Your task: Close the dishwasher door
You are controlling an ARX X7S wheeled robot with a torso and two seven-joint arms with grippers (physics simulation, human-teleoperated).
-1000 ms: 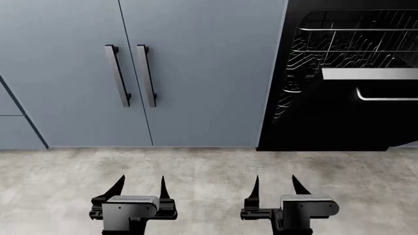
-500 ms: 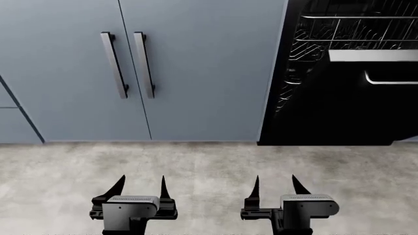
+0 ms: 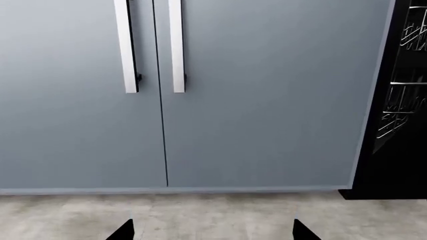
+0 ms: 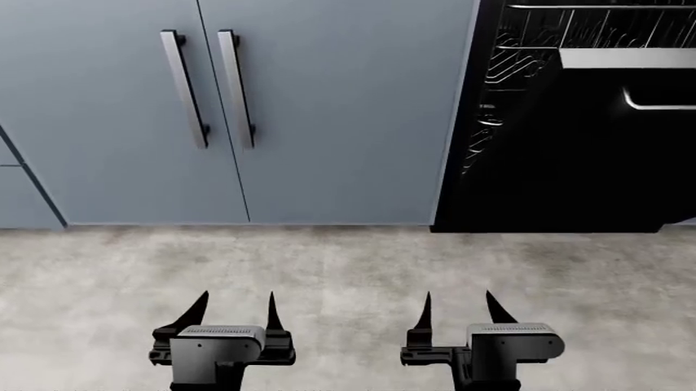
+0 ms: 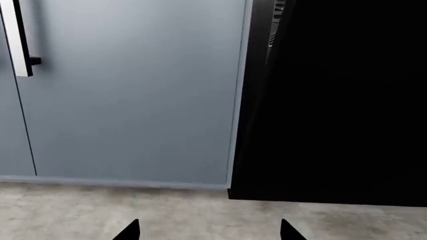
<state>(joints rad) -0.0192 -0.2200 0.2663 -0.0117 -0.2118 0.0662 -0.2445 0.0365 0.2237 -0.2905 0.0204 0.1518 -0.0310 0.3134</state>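
kitchen: dishwasher racks (image 4: 544, 32), grey-blue cabinet doors (image 4: 337, 114).

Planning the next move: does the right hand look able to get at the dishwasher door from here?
Probably not yet: the right hand hangs open over bare floor, well short of the dishwasher door; nothing blocks the way.

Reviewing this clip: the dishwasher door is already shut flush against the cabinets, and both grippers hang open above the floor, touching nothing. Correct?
Not quite. The dishwasher door is not shut: the head view shows it tilted open, with the wire racks visible behind its top edge. The rest holds: the left gripper and right gripper are open above the floor, touching nothing.
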